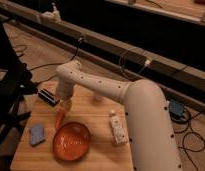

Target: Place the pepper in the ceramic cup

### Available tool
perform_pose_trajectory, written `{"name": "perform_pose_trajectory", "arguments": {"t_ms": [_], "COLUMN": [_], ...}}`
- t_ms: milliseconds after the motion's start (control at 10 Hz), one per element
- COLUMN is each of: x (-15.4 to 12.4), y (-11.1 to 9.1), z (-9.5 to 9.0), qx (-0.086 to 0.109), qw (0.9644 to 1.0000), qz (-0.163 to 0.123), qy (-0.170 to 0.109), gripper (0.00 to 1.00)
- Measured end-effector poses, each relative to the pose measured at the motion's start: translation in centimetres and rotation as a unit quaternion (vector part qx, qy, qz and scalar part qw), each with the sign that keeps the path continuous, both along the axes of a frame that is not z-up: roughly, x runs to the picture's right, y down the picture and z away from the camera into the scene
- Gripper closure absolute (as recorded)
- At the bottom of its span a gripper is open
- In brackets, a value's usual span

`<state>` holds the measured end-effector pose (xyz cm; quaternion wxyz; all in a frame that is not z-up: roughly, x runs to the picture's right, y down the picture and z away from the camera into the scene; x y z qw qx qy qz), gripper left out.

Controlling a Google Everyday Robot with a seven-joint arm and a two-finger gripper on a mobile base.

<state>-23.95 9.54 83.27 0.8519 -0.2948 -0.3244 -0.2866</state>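
Blue sponge (37, 134) at lower left. Just right of it, the pepper (59, 120) lies flat on the table (93, 117), its long axis up-and-down the frame, top end leaning slightly right. The gripper (66, 104) hangs over that top end, fingers spread. The arm (103, 89) sweeps in from lower right, wrist pointing down.

The small, thin orange-red pepper (60, 119) lies flat on the wooden table (98, 147), on the left side. The gripper (66, 104) hangs just over the pepper's far end, fingers spread apart. The little whitish ceramic cup (98, 98) stands farther right, mostly hidden behind the white arm (107, 88).
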Motion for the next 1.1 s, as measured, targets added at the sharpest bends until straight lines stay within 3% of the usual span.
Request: {"name": "perform_pose_trajectory", "arguments": {"t_ms": [100, 500, 700, 900, 1100], "x": [-0.5, 0.3, 2.8, 3.5, 3.3], "y": [-0.2, -0.2, 0.1, 1.1, 1.4], "z": [-0.5, -0.4, 0.8, 1.5, 2.2], "qx": [-0.001, 0.006, 0.023, 0.025, 0.027], "qw": [1.0000, 0.9999, 0.9966, 0.9915, 0.9911], "qz": [0.000, -0.013, -0.074, -0.120, -0.122], "qy": [-0.010, -0.001, 0.028, 0.043, 0.047], "gripper": [0.36, 0.36, 0.36, 0.36, 0.36]}}
